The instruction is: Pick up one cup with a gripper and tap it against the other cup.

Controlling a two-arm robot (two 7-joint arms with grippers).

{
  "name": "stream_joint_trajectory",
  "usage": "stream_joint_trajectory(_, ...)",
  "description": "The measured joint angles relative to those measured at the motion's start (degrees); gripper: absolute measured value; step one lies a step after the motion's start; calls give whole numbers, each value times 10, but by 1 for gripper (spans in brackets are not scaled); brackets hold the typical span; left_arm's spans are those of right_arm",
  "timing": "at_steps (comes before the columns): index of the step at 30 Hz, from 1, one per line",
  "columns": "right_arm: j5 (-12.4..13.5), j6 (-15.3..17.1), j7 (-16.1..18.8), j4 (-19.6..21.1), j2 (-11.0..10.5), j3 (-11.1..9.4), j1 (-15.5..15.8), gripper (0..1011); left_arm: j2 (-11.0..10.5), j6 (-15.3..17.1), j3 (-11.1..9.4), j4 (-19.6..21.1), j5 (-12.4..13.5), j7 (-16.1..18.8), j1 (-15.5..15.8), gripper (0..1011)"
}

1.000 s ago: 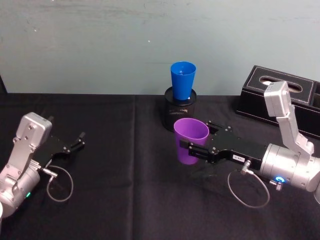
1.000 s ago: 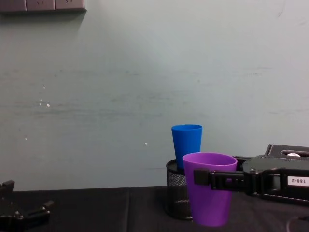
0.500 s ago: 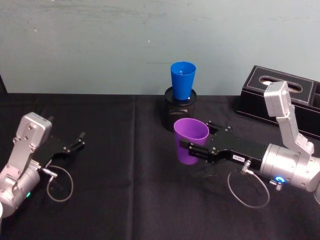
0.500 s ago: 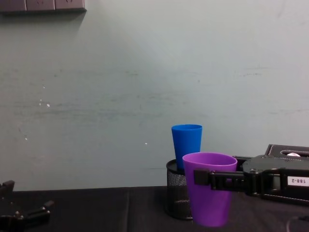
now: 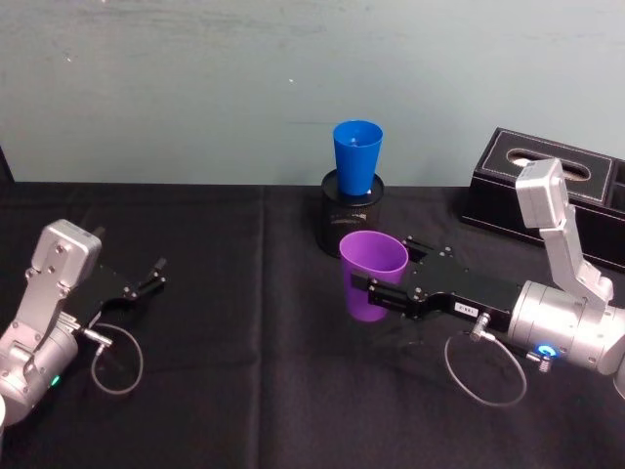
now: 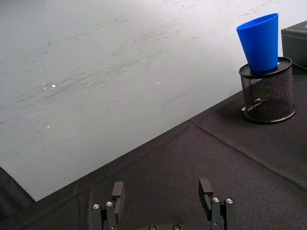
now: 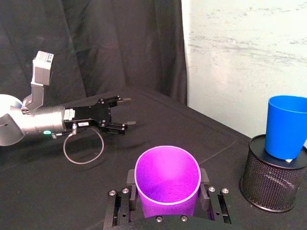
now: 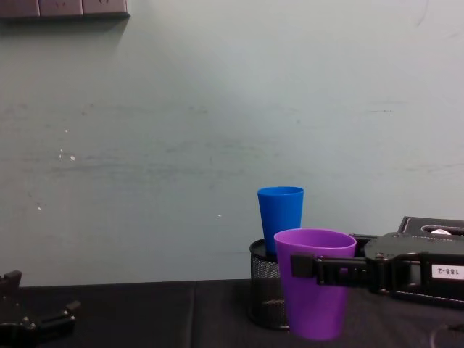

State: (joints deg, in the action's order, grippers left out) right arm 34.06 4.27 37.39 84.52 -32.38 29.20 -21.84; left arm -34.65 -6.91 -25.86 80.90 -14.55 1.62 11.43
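Two cups near frame centre in head view. Purple cup upright, clenched around its middle by right gripper, reaching in from lower right on silver wrist with blue ring. Blue cup just above it in frame, standing on upturned black mesh holder, not touching purple cup. Left gripper at lower left, fingers spread wide, grasping nothing, low over black tablecloth. Black box at upper right.
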Motion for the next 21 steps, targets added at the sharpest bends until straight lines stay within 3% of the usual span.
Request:
stream_joint_trajectory(9,-1,-2,0,-1,0,2,0,732,0,0,0,0,0,0,0,1011)
stream_joint_trajectory(21,-17,-39,10,-34,11,16,2,732,0,0,0,0,0,0,0,1011)
